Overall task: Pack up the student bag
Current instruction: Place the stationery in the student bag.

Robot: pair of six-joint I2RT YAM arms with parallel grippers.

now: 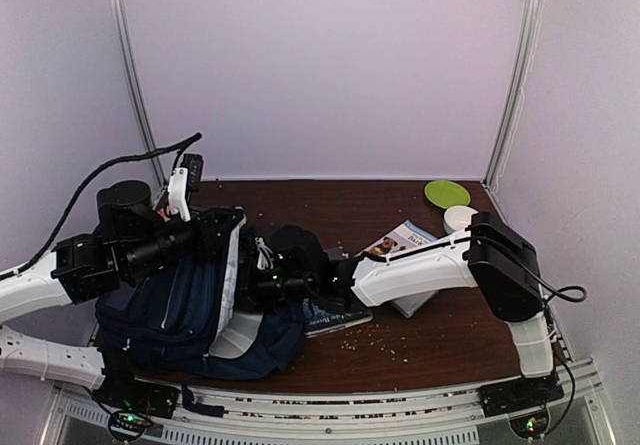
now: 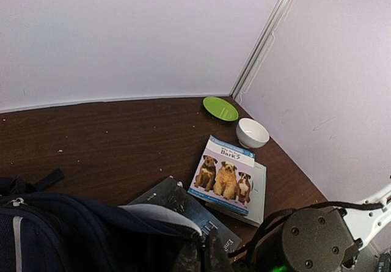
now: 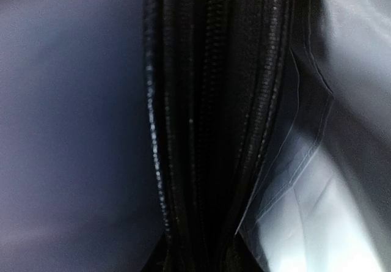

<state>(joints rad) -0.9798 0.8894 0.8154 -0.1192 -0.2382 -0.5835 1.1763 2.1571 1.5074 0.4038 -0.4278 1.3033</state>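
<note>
The student bag (image 1: 190, 305) lay on its side at about 8 o'clock on the table (image 1: 330, 200), with its mouth turned toward 3 o'clock. The light grey lining (image 1: 240, 330) showed at the open edge.

My right claw (image 1: 262, 273) reached from 3 o'clock to this mouth. Its own camera saw the dark zip (image 3: 208, 131) very near, with blue cloth on one side and some shiny lining on the other. This claw was open only a little and most likely held the edge of the bag.

My left claw (image 1: 228, 230) was over the upper edge of the bag, at about 9 o'clock. It seemed to lift this edge, but its fingertips were hidden and I could not tell the grip.

I judged that the bag was soft and floppy (it sagged where nothing was under it), so it would fold rather than slide when pushed. The cloth looked not slippery and not fragile. The best place to hold was the stiffer seam beside the zip, pulled upward to keep the mouth wide.

Outside the bag, a dark book (image 1: 335, 317) lay just beside the mouth at about 5 o'clock. The dog book (image 2: 224, 175) lay on another book at 3 o'clock. A white bowl (image 2: 252, 132) and a green plate (image 2: 220, 108) stood near the corner at 1 o'clock. These flat, stiff books would go in best edge first.
</note>
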